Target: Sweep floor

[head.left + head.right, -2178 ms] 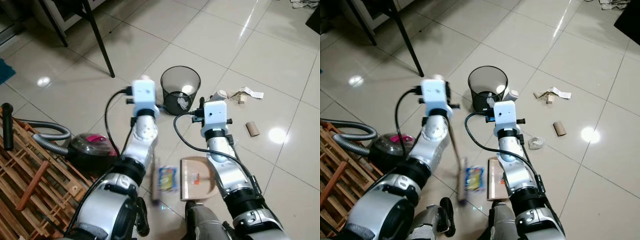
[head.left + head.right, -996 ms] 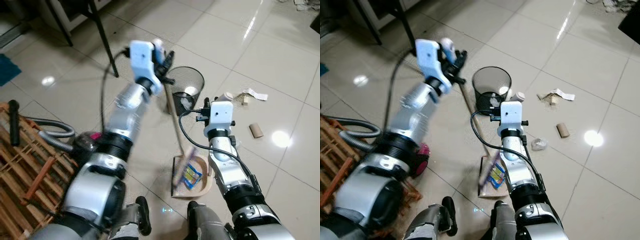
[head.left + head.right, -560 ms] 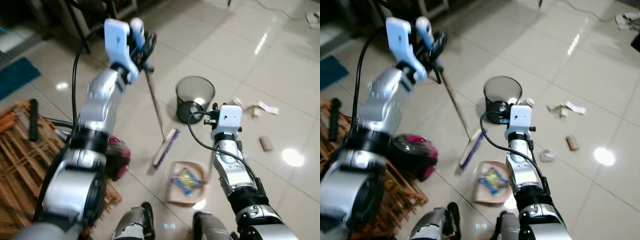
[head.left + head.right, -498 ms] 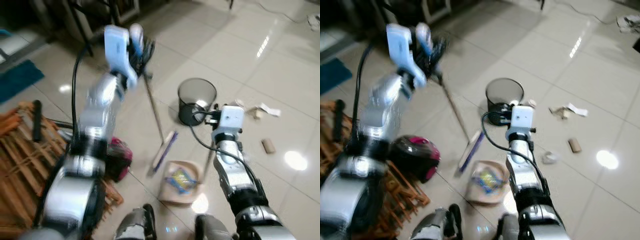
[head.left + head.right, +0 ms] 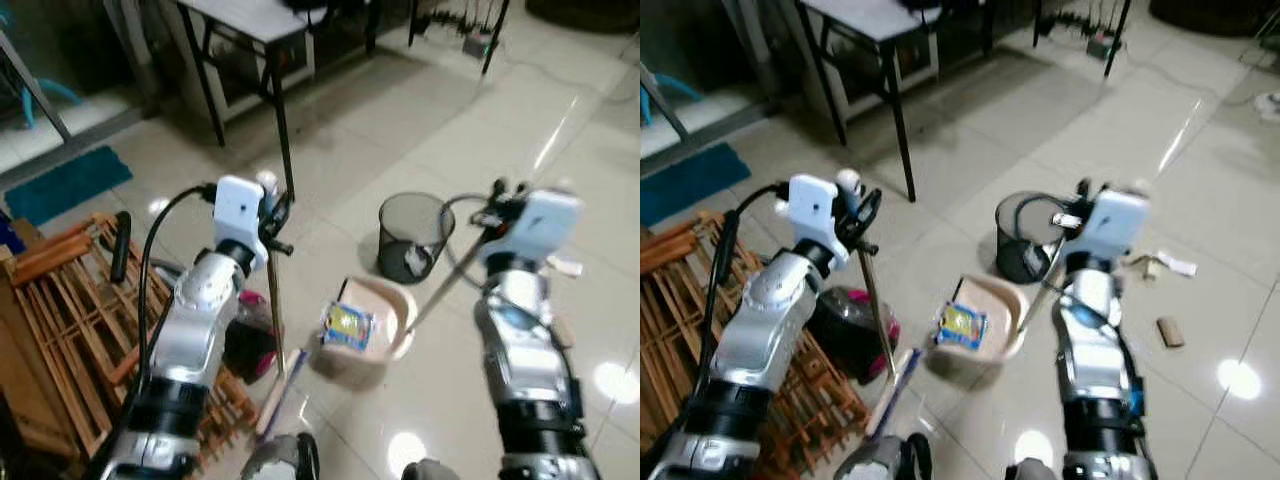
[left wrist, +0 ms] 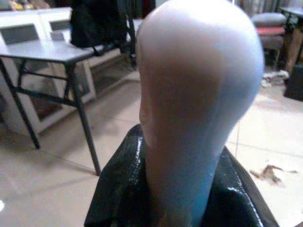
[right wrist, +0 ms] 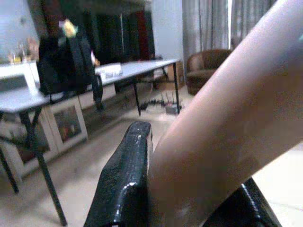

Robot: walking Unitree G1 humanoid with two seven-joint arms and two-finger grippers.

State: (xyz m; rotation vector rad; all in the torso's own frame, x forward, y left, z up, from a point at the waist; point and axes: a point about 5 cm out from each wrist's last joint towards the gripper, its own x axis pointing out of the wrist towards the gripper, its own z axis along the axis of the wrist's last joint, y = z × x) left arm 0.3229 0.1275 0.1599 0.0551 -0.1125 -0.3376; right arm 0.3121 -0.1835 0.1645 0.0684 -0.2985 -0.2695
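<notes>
My left gripper (image 5: pixel 276 214) is shut on the top of the broom handle (image 6: pixel 199 94). The broom (image 5: pixel 876 300) stands nearly upright, and its brush head (image 5: pixel 890 392) rests on the tiles by my feet. My right gripper (image 5: pixel 496 198) is shut on the long handle (image 7: pixel 227 142) of the beige dustpan (image 5: pixel 383 303). The pan hangs tilted above the floor with a blue and yellow wrapper (image 5: pixel 345 326) in it. The black mesh bin (image 5: pixel 414 236) stands just beyond the pan, with litter inside.
A dark red vacuum cleaner (image 5: pixel 247 336) and its hose lie beside the broom. A wooden rack (image 5: pixel 55 320) is at my left. A black-legged table (image 5: pixel 248 22) stands ahead. Paper scraps (image 5: pixel 1170 262) and a cardboard roll (image 5: pixel 1167 332) lie on the tiles to the right.
The camera has tilted up. My right arm has lifted the dustpan off the floor, closer to the bin. My left arm has drawn the broom back, upright beside the vacuum cleaner.
</notes>
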